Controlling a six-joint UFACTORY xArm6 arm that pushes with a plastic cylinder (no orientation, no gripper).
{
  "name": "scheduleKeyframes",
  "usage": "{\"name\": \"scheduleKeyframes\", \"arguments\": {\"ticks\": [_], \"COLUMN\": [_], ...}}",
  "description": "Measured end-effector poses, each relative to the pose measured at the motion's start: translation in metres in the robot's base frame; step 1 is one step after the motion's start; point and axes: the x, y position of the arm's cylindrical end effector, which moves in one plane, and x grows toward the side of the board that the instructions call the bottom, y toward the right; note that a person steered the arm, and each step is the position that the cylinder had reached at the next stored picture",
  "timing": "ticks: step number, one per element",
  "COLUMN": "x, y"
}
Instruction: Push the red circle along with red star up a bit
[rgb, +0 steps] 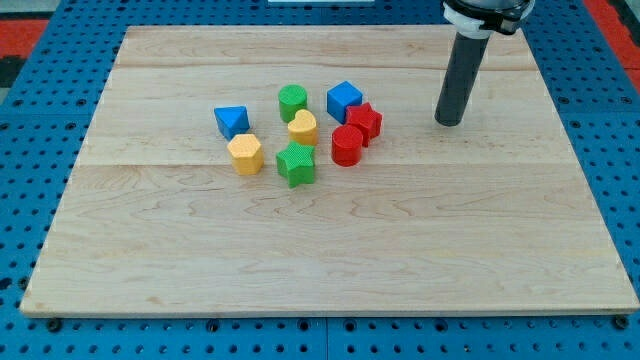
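Straight dark grey rod, my tip (449, 122) blunt, perhaps black-and-white collar above

One cam, high front angle, looks down on whole board (560, 250), mid-range.
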Motion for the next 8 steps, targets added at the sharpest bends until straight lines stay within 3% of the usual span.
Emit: {"name": "scheduleKeyframes", "arguments": {"ticks": [3, 6, 7, 8], "x": [0.000, 0.074, 0.091, 0.098], "y": [-0.001, 0.016, 0.000, -0.052]}}
